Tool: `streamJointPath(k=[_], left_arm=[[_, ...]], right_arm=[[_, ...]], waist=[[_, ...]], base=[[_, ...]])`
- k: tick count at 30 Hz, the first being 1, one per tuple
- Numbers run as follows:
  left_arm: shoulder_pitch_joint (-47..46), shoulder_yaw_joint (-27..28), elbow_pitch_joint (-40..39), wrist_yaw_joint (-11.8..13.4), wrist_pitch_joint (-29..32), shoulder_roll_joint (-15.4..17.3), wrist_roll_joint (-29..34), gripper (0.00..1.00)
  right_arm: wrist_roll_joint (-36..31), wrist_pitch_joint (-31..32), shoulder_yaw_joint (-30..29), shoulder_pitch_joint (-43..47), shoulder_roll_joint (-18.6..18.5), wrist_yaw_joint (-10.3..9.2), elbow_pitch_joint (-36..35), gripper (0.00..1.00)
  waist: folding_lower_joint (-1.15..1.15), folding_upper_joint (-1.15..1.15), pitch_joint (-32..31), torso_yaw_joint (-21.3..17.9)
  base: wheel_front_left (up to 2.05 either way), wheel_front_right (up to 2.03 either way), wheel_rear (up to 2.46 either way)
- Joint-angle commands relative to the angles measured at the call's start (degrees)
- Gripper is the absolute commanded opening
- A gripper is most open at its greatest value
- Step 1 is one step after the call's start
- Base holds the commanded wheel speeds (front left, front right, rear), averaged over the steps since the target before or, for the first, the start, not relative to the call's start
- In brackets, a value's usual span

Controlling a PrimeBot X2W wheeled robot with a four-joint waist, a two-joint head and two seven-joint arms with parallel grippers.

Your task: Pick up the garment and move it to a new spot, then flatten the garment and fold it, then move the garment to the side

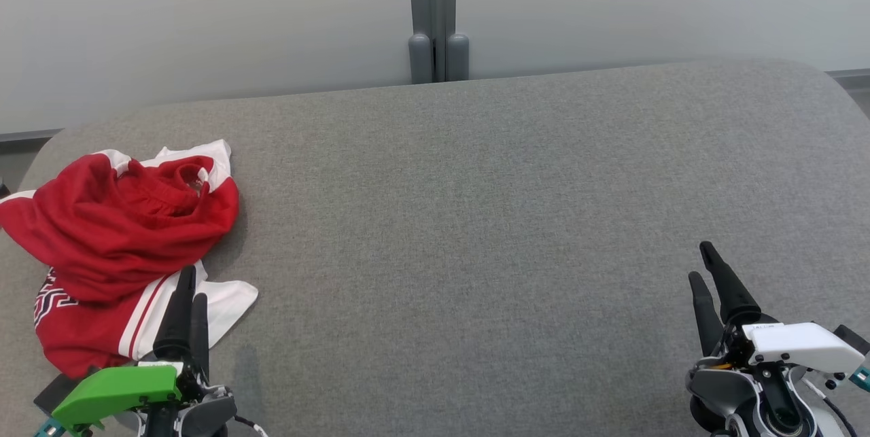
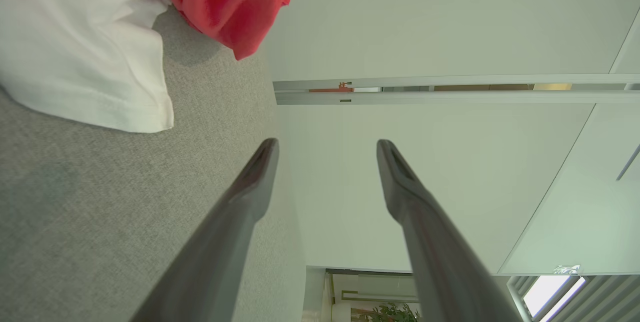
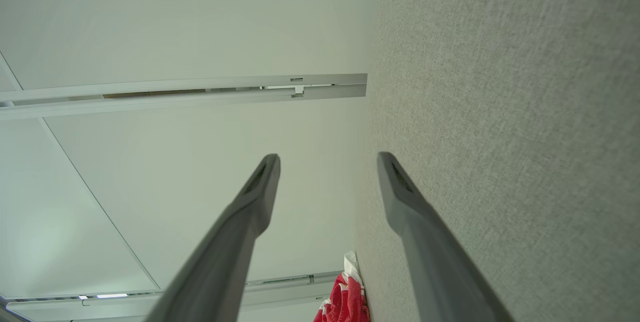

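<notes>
**Bunched garment at the desk's left edge: a careless grab could spill it**

Head view: the red and white garment [image 1: 122, 233] lies crumpled in a heap at the far left of the grey desk [image 1: 476, 219], with one red fold reaching that left edge. The left hand [image 1: 193, 284] hovers over the heap's near white flap, fingers apart and holding nothing. The right hand [image 1: 701, 261] sits at the lower right, well apart from the cloth, also open and empty. The pickup has not yet begun. The main risk is that a push from the left hand shoves the heap outward over the edge instead of lifting it.

Left wrist view: the left hand's [image 2: 327, 142] two fingers stand wide, with the white flap and a red fold of the garment [image 2: 85, 51] off to one side, not between them. Closing here would likely catch nothing, or only desk fabric [image 2: 100, 202]. Pinching just the loose white flap would probably leave the rest trailing and twisting.

Right wrist view: the right hand [image 3: 327, 155] is spread open along the desk [image 3: 500, 111], the garment [image 3: 345, 302] small and distant. Any two-handed flattening calls for a long reach across.
</notes>
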Motion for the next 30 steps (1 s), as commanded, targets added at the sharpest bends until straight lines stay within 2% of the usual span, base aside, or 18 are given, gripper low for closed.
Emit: streamJointPath(k=[1,3,9,18,30], left_arm=[[-0.90,-0.26,-1.07,0.00,-0.43,0.30,1.49,1.00],[-0.85,-0.28,-1.20,0.00,-0.74,0.31,2.81,1.00],[-0.56,-1.00,-2.79,0.35,-2.35,0.33,11.90,1.00],[-0.07,-4.40,-5.28,2.36,-4.56,0.37,24.55,1.00],[0.54,-7.75,-7.41,4.12,-7.20,0.43,35.70,1.00]], right_arm=[[-1.30,-0.58,0.14,-0.72,-0.30,0.03,-1.15,1.00],[-2.70,-0.89,0.10,-0.62,-0.31,0.03,-1.30,1.00],[-11.40,-2.50,0.55,-0.02,-0.34,0.03,-2.89,1.00],[-24.13,-4.74,2.38,0.83,-0.38,0.03,-6.32,1.00],[-35.97,-7.37,5.06,2.04,-0.42,0.04,-8.38,1.00]], waist=[[0.00,0.00,0.01,0.00],[0.00,0.00,0.01,0.00],[0.00,0.00,0.08,-0.02],[0.00,0.00,0.24,-0.05],[0.00,0.00,0.42,-0.03]], base=[[0.00,0.00,0.00],[0.00,0.00,0.00],[0.00,0.00,0.00],[0.00,0.00,0.00],[0.00,0.00,0.00]])
